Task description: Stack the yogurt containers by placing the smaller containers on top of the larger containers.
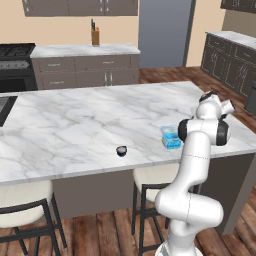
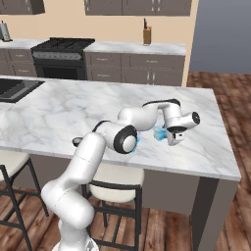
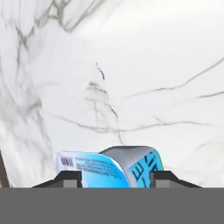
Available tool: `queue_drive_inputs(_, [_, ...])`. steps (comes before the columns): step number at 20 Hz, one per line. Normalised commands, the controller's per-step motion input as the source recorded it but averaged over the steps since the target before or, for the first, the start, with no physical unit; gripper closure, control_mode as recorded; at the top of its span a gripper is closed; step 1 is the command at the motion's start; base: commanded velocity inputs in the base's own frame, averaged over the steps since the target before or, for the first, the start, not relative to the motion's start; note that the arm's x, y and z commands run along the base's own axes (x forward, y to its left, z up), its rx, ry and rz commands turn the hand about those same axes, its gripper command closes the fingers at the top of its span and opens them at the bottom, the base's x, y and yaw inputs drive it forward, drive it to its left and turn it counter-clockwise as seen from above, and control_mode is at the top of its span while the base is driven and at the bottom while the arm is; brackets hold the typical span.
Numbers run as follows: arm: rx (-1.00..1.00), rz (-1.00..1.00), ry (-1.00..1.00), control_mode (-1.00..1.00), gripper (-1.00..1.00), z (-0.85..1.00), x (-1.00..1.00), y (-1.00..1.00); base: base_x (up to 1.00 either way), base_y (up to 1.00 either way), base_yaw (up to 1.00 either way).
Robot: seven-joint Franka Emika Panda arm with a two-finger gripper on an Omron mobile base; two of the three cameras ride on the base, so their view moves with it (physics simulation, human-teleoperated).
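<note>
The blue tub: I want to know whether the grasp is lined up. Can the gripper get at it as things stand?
Probably yes. The gripper is right at the blue tub, one fingertip on each side, nothing between them. Whether the fingertips touch it already, I cannot tell.

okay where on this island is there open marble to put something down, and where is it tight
Open marble: the wide stretch from the sink edge toward the small dark cup, and the far side of the island behind both containers. There is also a patch between the cup and the blue tub. Tight: around the tub, where the gripper and arm crowd the front right corner.
</note>
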Motion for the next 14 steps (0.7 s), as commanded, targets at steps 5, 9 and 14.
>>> queue_drive_inputs(5, [0.0,0.0,-0.03,-1.0,1.0,0.18,-0.05,0.01,0.0,0.0,0.0])
queue_drive_inputs(9, [0.0,0.0,-0.02,-1.0,1.0,0.23,-0.13,0.05,0.0,0.0,0.0])
queue_drive_inputs(14, [0.0,0.0,0.0,-1.0,1.0,0.08,-0.19,0.12,0.0,0.0,0.0])
